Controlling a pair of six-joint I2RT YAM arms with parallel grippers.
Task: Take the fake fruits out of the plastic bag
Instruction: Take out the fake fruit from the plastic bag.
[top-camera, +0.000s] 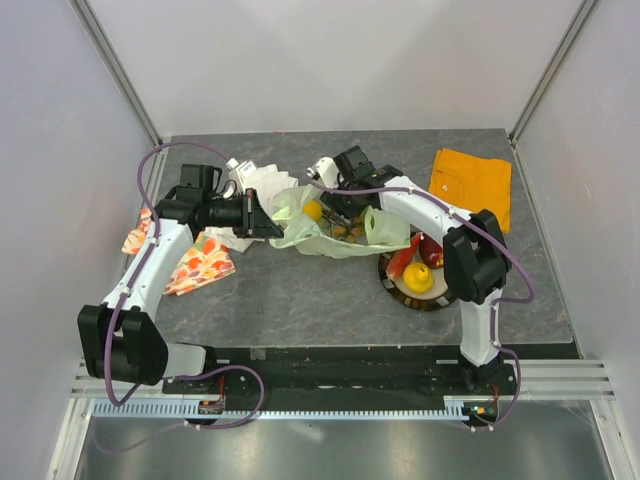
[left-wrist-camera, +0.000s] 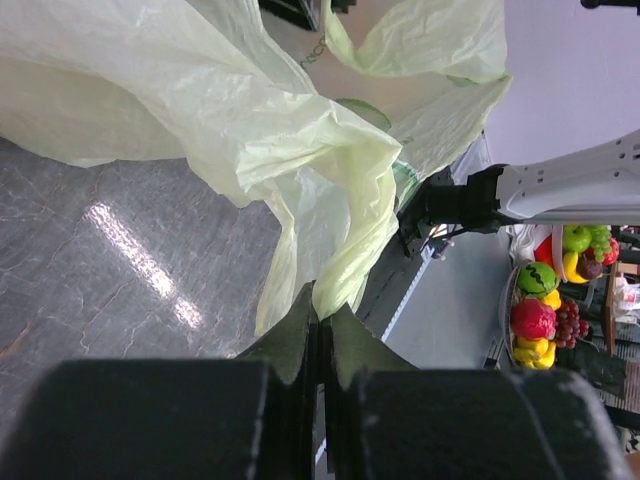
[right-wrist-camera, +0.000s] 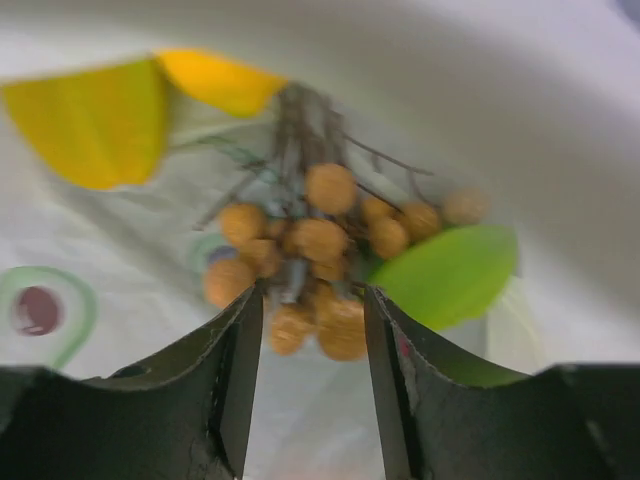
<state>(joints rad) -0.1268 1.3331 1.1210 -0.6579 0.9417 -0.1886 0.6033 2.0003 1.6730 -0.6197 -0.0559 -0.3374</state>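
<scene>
The pale green plastic bag (top-camera: 335, 240) lies crumpled mid-table. My left gripper (top-camera: 272, 228) is shut on a twisted fold of the bag (left-wrist-camera: 345, 265) at its left edge; the fingertips (left-wrist-camera: 300, 330) pinch the film. My right gripper (top-camera: 338, 207) is inside the bag's mouth, open. In the right wrist view its jaws (right-wrist-camera: 312, 310) straddle the lower berries of a brown-orange grape bunch (right-wrist-camera: 320, 245), blurred. A green piece (right-wrist-camera: 450, 275) and a yellow piece (right-wrist-camera: 100, 125) lie beside it. A yellow fruit (top-camera: 313, 210) shows in the bag from above.
A dark round plate (top-camera: 392, 283) right of the bag holds a yellow fruit (top-camera: 418, 277) and red pieces (top-camera: 408, 254). An orange cloth (top-camera: 472, 183) lies far right, a fruit-printed cloth (top-camera: 200, 262) at left, and a white cloth (top-camera: 262, 183) behind the left gripper.
</scene>
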